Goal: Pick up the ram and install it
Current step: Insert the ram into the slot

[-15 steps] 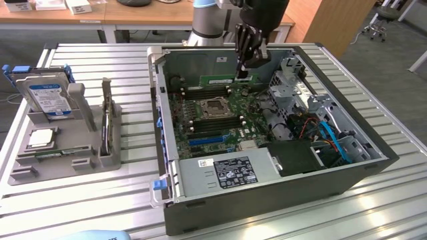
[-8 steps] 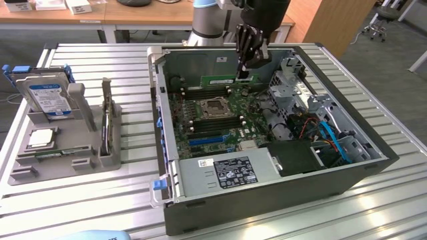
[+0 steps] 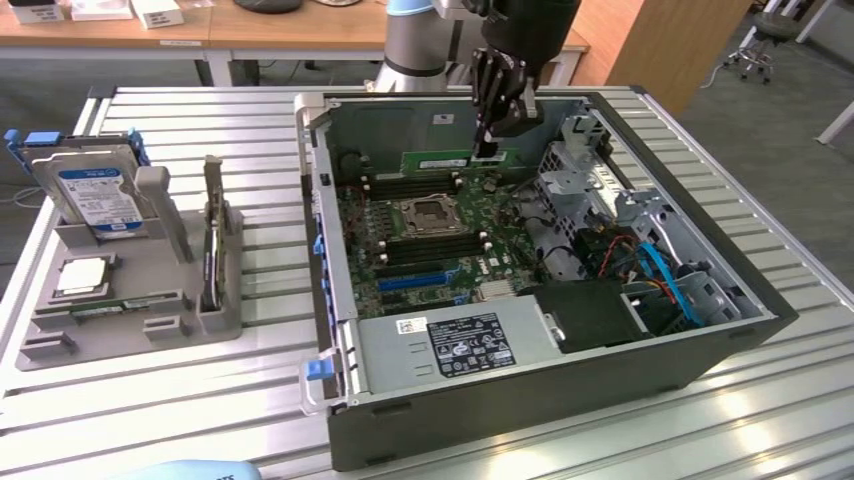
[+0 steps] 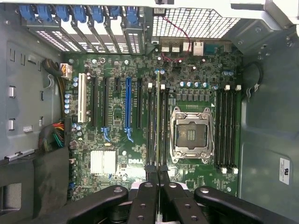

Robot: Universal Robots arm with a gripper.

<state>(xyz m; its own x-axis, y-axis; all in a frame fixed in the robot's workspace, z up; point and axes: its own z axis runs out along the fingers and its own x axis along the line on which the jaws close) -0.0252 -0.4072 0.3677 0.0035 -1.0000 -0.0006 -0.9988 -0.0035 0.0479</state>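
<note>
The jaws (image 3: 491, 150) are closed on the ram (image 3: 438, 158), pinching the thin green stick between their two black fingers (image 4: 142, 196) from above. The ram is inside the open computer case (image 3: 601, 400), which lies on its side on the slatted metal desk (image 3: 200, 400). It stands on its long edge over the motherboard (image 3: 400, 240), near the middle of the case.

In the exterior view the ram's long axis runs level, left to right, and most of its visible length reaches out from the jaws toward the exterior view's left. From the wrist camera the ram is seen edge-on as a narrow pale-green line. It runs parallel to the black memory slots (image 4: 152, 130) beside the processor socket (image 4: 192, 135), on the side where the long expansion slots sit. Whether its lower edge touches a slot or hangs just above cannot be told.

On the desk, well to the left of the case, a grey holder (image 3: 160, 270) carries a blue-labelled hard drive (image 3: 96, 190) standing upright at its far end.
</note>
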